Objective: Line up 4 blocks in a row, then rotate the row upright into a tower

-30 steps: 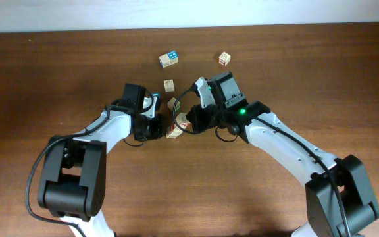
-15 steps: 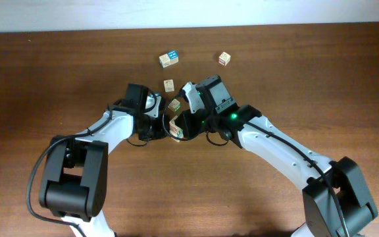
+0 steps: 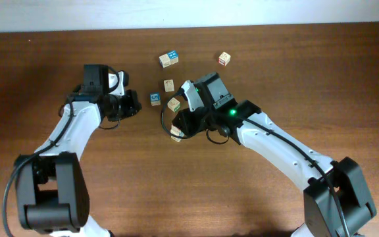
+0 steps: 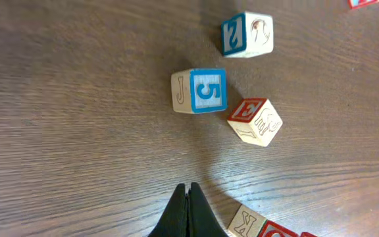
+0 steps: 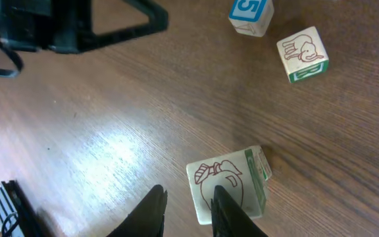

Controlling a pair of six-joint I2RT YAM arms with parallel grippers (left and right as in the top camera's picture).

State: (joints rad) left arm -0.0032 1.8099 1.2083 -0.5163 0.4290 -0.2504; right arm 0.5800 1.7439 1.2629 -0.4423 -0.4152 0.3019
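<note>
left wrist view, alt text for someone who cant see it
The left gripper, shut and empty, hovers over a dark wood table. Ahead lie a blue "5" block, another blue-faced block and a red-faced block.

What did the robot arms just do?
The left arm swung out to the left, away from the middle blocks, jaws shut, uncovering the blue 5 block. The right arm stayed over them, jaws slightly apart. The far blue block and far red block stayed put.
</note>
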